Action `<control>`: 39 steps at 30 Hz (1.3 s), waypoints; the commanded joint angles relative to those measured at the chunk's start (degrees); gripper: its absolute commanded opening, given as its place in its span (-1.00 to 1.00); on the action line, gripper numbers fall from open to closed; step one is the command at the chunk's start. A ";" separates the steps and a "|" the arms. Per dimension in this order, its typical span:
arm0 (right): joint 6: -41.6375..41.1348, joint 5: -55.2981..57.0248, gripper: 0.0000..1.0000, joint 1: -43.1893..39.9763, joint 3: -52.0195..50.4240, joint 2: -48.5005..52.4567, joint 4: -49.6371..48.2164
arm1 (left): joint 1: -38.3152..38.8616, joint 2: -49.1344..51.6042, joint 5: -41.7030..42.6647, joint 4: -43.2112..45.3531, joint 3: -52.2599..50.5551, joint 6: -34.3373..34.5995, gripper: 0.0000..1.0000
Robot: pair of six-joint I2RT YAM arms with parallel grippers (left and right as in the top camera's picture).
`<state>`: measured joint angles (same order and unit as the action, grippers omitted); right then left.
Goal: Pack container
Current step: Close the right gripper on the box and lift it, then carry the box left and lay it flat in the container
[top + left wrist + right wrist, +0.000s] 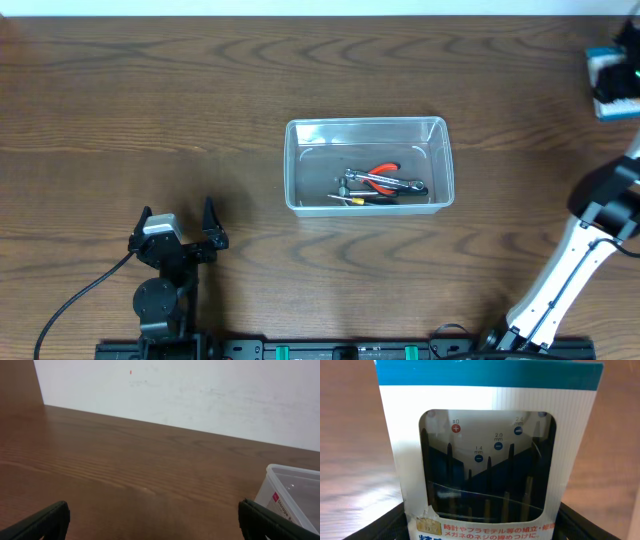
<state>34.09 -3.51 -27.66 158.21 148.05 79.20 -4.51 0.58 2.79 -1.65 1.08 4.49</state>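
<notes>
Evidently the right jaws pinch the screwdriver box point(489, 397) at two o'clock, bound for the container point(368, 122); left jaws wait spread at seven o'clock.

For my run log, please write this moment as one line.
container: pliers inside | left gripper: open, empty | right gripper: around screwdriver box, grip unclear
</notes>
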 commanded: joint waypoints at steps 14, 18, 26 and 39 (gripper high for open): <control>5.95 -2.56 0.25 32.39 6.14 -11.56 10.49 | -0.35 -0.35 -0.92 -2.34 -0.85 -0.33 0.96; 9.49 -2.69 0.33 39.69 6.01 -11.54 18.18 | -0.35 -0.35 -0.92 -2.34 -0.85 -0.33 0.96; 7.98 -5.11 0.30 51.06 5.03 -11.58 18.12 | -0.35 -0.35 -0.92 -2.36 -0.85 -0.33 0.96; 12.31 -4.94 0.39 57.70 -14.29 -11.58 18.12 | -0.35 -0.35 -0.92 -2.34 -0.85 -0.33 0.96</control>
<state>44.51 -8.05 30.17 146.82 137.75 97.10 -4.51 0.58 2.79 -1.67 1.08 4.47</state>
